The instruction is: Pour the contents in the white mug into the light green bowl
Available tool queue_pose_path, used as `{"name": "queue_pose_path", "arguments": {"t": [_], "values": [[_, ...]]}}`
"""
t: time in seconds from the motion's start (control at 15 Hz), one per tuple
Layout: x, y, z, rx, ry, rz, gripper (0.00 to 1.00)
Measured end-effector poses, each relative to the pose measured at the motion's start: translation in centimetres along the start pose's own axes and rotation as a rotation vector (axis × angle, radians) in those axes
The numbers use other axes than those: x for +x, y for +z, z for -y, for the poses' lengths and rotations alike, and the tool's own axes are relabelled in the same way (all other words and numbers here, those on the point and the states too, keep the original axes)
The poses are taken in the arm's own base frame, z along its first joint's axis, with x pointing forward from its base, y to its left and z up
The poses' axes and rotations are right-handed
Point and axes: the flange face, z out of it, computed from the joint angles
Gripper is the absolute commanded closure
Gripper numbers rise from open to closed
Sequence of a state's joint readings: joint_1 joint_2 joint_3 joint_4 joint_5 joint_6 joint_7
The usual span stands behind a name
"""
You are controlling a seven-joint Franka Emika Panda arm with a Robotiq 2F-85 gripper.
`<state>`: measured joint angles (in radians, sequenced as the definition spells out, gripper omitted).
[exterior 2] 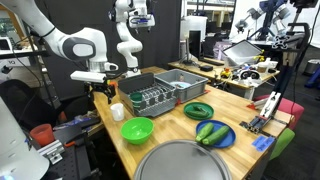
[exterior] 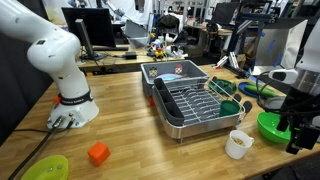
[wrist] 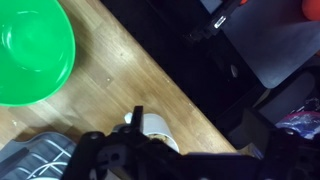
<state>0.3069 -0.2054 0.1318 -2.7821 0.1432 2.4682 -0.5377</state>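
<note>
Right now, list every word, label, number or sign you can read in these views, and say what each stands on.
No text can be read in any view.
On the white mug: no print visible.
On the light green bowl: no print visible.
On the back-table clutter: any labels are too small and blurred to read.

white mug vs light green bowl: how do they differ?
Colour: the white mug is plain white, the light green bowl bright green.
Shape: the mug is a narrow cylinder, the bowl round, wide-rimmed and clearly broader.
Fill: the mug holds pale tan contents in an exterior view; the bowl looks empty in the wrist view.
Shared: both stand upright on the wooden table, near each other but apart.
</note>
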Motion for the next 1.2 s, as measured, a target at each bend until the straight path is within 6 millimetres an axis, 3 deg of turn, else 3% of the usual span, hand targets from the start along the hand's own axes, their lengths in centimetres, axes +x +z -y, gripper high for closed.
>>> {"name": "queue_pose_path", "arguments": {"t": [0.33,0.8,1.2], "values": [[0.0,0.9,0.0,0.009,-0.067,0.022,0.0],[0.8,3.3,-0.8,-0.031,-0.346,-0.005,0.0],[1.3,6.2,-1.9,-0.065,-0.377,-0.063,0.0]]}}
